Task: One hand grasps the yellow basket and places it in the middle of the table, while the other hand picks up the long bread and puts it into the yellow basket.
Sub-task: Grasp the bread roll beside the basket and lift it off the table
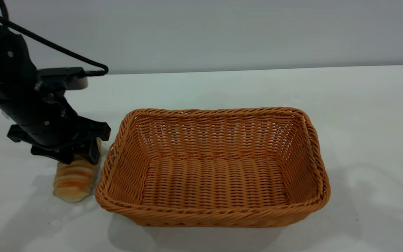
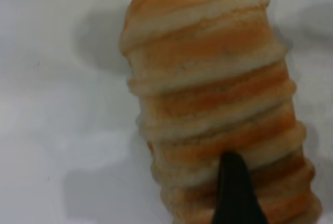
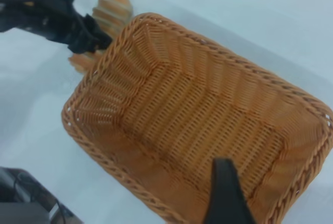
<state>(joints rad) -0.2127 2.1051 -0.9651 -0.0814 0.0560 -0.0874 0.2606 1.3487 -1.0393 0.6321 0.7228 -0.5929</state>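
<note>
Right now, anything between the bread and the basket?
No. Exterior view shows just a thin strip of bare table between the long bread and yellow basket; left gripper sits on the bread.

long bread [image 2: 213, 104] lying on white table [image 2: 57, 130]; black claw fingertip [image 2: 235, 190] over its striped crust
</note>
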